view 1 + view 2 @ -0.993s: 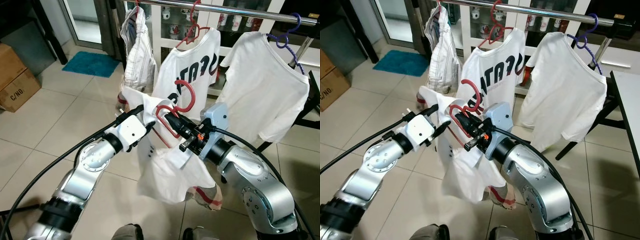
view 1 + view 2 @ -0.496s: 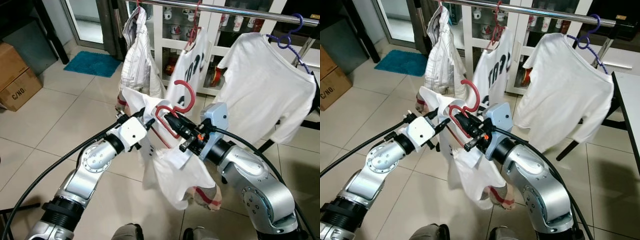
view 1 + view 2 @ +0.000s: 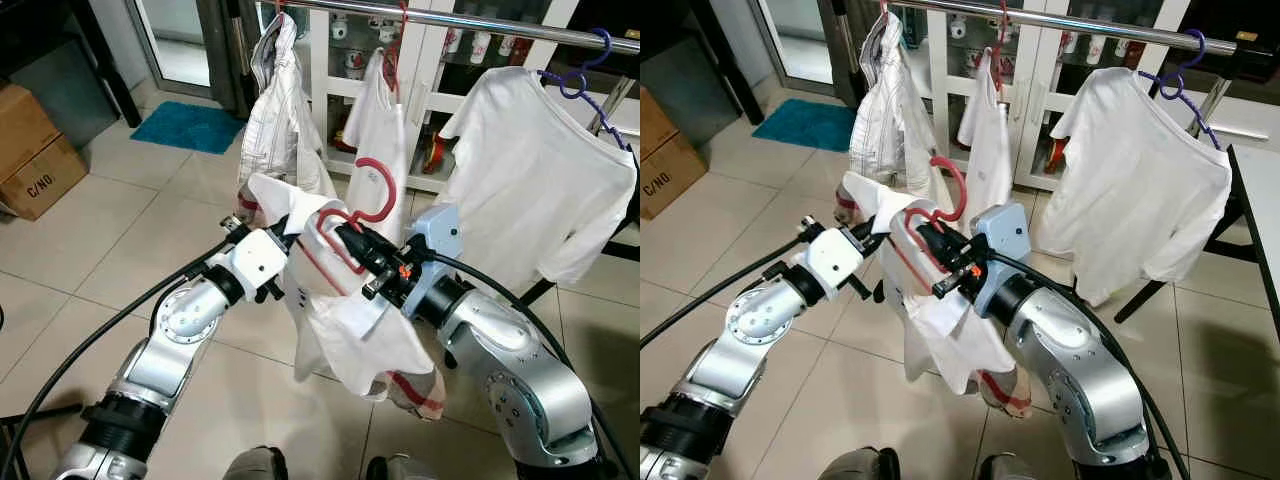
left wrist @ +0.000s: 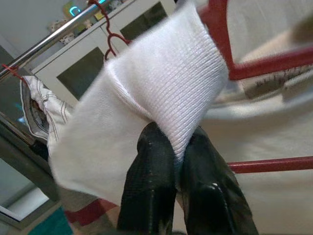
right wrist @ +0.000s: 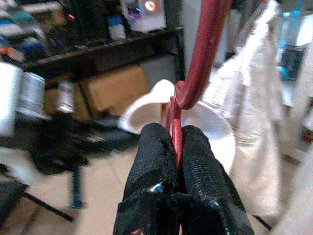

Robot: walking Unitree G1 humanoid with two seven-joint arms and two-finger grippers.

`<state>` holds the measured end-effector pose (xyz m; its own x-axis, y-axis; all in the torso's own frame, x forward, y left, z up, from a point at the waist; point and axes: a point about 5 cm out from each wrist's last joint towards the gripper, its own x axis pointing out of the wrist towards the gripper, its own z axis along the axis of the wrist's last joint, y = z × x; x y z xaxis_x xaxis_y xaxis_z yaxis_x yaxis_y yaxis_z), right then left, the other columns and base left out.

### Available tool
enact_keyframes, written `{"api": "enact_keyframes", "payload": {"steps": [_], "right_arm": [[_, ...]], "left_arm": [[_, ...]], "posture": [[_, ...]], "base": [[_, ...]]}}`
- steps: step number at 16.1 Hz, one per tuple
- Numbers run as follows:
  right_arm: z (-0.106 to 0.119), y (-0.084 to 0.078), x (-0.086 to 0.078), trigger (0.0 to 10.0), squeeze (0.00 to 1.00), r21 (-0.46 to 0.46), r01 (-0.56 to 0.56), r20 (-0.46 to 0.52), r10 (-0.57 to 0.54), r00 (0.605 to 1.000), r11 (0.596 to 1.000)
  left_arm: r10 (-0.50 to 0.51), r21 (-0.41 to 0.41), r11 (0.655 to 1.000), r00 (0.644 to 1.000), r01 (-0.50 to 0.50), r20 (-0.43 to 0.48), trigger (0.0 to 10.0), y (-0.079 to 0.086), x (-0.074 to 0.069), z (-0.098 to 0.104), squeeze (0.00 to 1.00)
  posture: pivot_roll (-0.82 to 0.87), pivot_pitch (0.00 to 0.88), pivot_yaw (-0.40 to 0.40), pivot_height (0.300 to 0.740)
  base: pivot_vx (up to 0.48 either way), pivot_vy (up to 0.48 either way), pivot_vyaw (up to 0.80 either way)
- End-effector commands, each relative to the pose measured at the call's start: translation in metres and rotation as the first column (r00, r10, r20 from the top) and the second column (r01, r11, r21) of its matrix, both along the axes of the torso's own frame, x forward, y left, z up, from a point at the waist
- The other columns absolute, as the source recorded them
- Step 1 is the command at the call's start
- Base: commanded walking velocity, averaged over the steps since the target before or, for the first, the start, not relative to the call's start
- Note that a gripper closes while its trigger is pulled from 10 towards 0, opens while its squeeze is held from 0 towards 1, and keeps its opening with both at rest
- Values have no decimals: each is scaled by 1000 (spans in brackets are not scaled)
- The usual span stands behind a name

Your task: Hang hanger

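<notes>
Right tool [image 5: 176, 147] pinched shut on stiff red hanger [image 3: 372, 195] neck; left tool [image 4: 178, 161] clamped limp white shirt [image 3: 345, 320] collar. Light load, fabric likely slips.

The curved red plastic hanger [image 3: 372, 196] looks smooth and glossy, while the white cloth garment [image 3: 345, 315] draped on it is matt, its collar [image 4: 161, 93] showing a fine ribbed knit. The long horizontal metal rail [image 3: 1060, 24] above is polished and shiny. Both arms wear brushed silver metal shells, the black fingers [image 5: 155, 166] look rough and grainy, and the pale floor tiles [image 3: 90, 250] gleam faintly.
</notes>
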<state>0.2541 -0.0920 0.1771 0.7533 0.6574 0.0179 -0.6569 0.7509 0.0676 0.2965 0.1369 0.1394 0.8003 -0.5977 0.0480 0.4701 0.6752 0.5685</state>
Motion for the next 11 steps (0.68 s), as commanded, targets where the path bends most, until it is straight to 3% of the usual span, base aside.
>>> {"api": "enact_keyframes", "payload": {"steps": [1,3,5,6,7,8,10,11], "right_arm": [[-1,-5,4,0,0,-49,44,11,-44,999,998],[-6,-8,6,0,0,-111,67,12,-66,998,992],[-28,-16,3,0,0,-304,25,-21,-33,999,952],[-34,-17,-1,0,0,-346,-31,-36,20,999,938],[-36,-17,-4,0,0,-359,-70,-41,59,997,931],[-34,-18,-8,0,0,-334,-119,-49,109,993,935],[-29,-25,-11,0,0,-242,-160,-55,151,987,957],[-27,-26,-12,0,0,-215,-182,-51,175,983,960]], "left_arm": [[7,-31,999,1000,-7,14,0,5,-2,9,0],[28,-73,997,999,-26,33,0,9,-2,18,0],[122,-150,983,987,-106,104,0,32,1,47,0],[167,-138,979,980,-151,113,0,46,5,56,0],[197,-117,976,975,-184,106,0,56,7,59,0],[252,-43,968,964,-249,82,0,75,11,59,0],[378,58,924,926,-378,4,0,109,13,49,0],[412,90,908,911,-409,-16,0,118,13,44,0]], "posture": [[-30,108,29,740],[-29,108,29,740],[-25,110,24,740],[-25,111,24,740],[-26,111,25,740],[-26,110,27,740],[-26,109,29,740],[-26,109,29,740]], "base": [[0,0,0],[0,0,0],[0,0,0],[0,0,0],[0,0,0],[0,0,0],[0,0,0],[0,0,0]]}}
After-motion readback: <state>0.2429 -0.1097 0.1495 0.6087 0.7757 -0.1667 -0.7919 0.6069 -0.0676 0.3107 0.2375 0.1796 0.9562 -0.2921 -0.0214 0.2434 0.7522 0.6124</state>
